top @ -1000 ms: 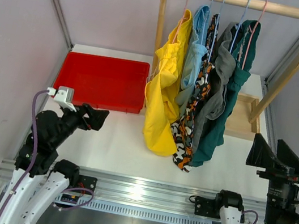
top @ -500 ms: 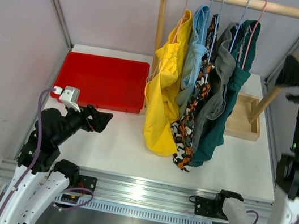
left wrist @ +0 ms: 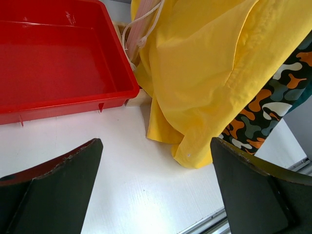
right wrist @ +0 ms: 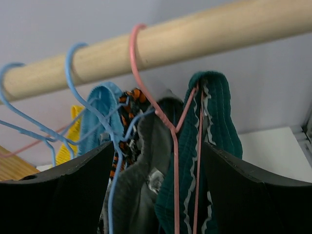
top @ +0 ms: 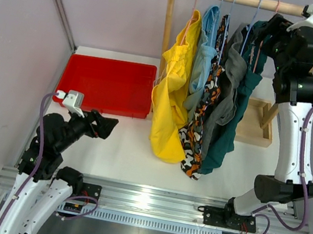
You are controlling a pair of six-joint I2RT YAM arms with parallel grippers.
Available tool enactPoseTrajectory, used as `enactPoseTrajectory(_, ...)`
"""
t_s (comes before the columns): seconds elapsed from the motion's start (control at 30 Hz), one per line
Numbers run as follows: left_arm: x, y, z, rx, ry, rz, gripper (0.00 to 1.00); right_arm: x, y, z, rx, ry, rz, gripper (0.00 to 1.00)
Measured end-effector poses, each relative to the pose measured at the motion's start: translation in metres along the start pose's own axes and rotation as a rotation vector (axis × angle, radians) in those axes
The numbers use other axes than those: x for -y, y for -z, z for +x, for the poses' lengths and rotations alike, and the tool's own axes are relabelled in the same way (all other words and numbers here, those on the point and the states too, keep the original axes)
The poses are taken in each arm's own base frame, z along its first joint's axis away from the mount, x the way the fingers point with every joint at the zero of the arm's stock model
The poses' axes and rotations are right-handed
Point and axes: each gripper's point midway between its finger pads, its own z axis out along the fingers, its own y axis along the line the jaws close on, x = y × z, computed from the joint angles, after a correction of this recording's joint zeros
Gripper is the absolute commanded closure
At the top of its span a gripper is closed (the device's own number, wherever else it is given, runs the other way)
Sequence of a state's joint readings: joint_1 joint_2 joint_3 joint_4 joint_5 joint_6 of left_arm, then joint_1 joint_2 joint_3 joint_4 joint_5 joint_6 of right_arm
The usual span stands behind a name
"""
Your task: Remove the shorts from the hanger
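- The light wooden clothes rack (top: pixel 260 2) stands at the back of the white table (top: pixel 121 147). Its round rail carries everything, so pull gently and sideways, because a hard downward tug could rock the rack.
- All five pairs hang on it, pressed together: the yellow shorts (top: pixel 172 95), the light blue shorts (top: pixel 203 59), the orange-black-white camouflage shorts (top: pixel 199 130), the grey shorts (top: pixel 225 98) and, at the right end, the dark teal green shorts (top: pixel 239 107).
- The red plastic tray (top: pixel 108 85) lies left of the rack and looks like the likely drop spot.
- The right fingers (right wrist: pixel 157 151) are up at the rail, spread apart and gripping nothing. The teal and grey waistbands both sit between them. They should shift so only the teal fabric is caught.
- The left fingers (left wrist: pixel 156 146) hover low near the yellow hem, wide apart and empty.
- The thin pink wire hanger (right wrist: pixel 156 97) holds the teal pair. Pinch the cloth below the wire, not the wire itself.
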State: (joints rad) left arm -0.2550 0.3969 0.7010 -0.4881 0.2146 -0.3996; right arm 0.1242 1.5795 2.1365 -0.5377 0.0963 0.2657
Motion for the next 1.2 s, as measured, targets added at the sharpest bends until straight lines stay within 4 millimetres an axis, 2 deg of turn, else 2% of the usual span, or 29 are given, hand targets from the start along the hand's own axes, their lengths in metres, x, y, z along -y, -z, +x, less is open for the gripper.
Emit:
enactPoseTrajectory(0.23, 0.0, 0.001, -0.001, 0.004, -0.001, 0.002, 0.01, 0.013, 0.003, 0.037, -0.073, 0.037, 0.065, 0.36)
enactPoseTrajectory(0.47, 0.001, 0.001, -0.001, 0.004, -0.001, 0.002, 0.01, 0.026, -0.002, 0.065, -0.125, 0.048, 0.11, 0.39)
enactPoseTrajectory(0.57, 0.001, 0.001, -0.001, 0.005, -0.001, 0.002, 0.01, 0.029, -0.007, 0.072, -0.135, 0.053, 0.116, 0.46)
enactPoseTrajectory(0.6, 0.001, 0.001, -0.001, 0.005, -0.001, 0.002, 0.01, 0.029, -0.009, 0.074, -0.138, 0.057, 0.117, 0.54)
enactPoseTrajectory(0.67, 0.001, 0.001, -0.001, 0.005, -0.001, 0.002, 0.01, 0.03, -0.012, 0.076, -0.138, 0.063, 0.116, 0.63)
enactPoseTrajectory(0.7, 0.001, 0.001, -0.001, 0.005, -0.001, 0.002, 0.01, 0.03, -0.015, 0.077, -0.137, 0.065, 0.115, 0.82)
enactPoseTrajectory(0.77, 0.0, 0.001, 0.0, 0.004, -0.001, 0.001, 0.01, 0.029, -0.018, 0.078, -0.137, 0.072, 0.107, 0.98)
enactPoseTrajectory(1.03, 0.001, 0.001, 0.0, 0.002, -0.007, 0.009, 0.01, 0.024, -0.019, 0.077, -0.133, 0.09, 0.082, 1.0)
enactPoseTrajectory(1.1, 0.003, 0.001, 0.0, -0.001, -0.012, 0.02, 0.01, 0.025, -0.015, 0.075, -0.131, 0.093, 0.087, 1.0)
enactPoseTrajectory(1.2, 0.007, 0.0, -0.001, 0.001, -0.024, 0.045, 0.01, 0.028, 0.001, 0.063, -0.114, 0.102, 0.109, 1.0)
